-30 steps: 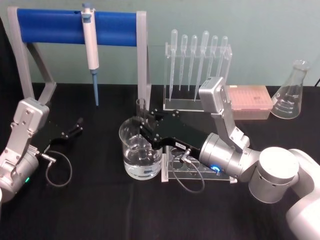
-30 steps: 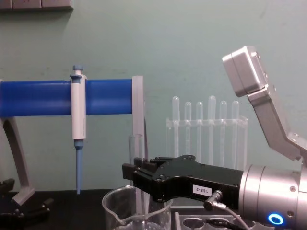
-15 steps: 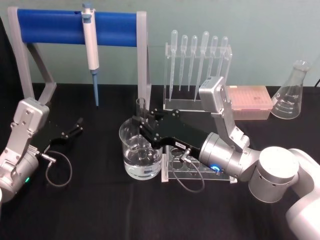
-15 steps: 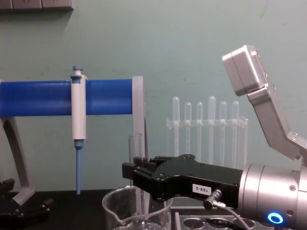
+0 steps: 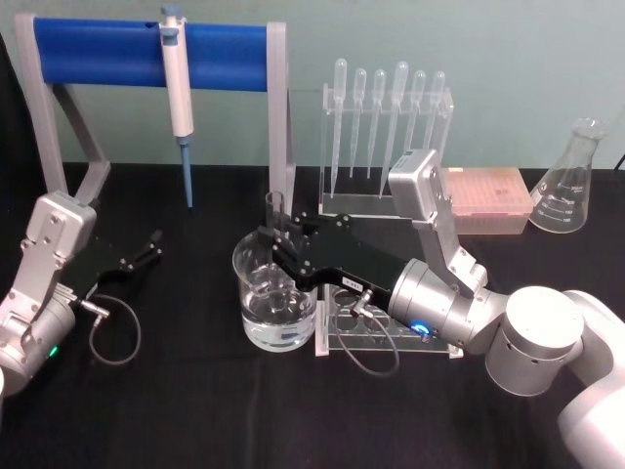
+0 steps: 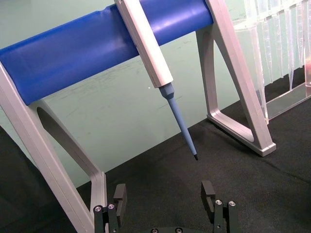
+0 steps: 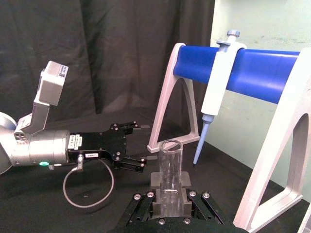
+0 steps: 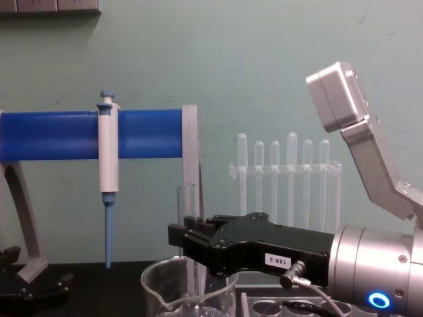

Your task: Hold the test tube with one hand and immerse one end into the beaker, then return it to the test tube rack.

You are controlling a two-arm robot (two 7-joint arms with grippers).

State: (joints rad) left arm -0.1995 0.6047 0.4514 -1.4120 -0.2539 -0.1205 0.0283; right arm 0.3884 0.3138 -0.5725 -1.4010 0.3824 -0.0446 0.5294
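Test tube (image 5: 274,210) (one), seemingly inside one beaker (image 5: 264,315)

Right claw (image 5: 274,244) clamped on tube (image 5: 274,209), tube upright over beaker (image 5: 246,277). Tube's lower part inside beaker; whether tip meets water unclear. Beaker part-filled, on black tabletop (image 5: 195,410). Clear rack (image 5: 337,339) just beside beaker, under right wrist. Left claw (image 5: 140,254) parked low at left, well apart. Behind: pipettor (image 5: 179,93) hanging on blue stand (image 5: 98,51), pipettes (image 5: 386,107) in clear holder, flask (image 5: 566,186) far right.
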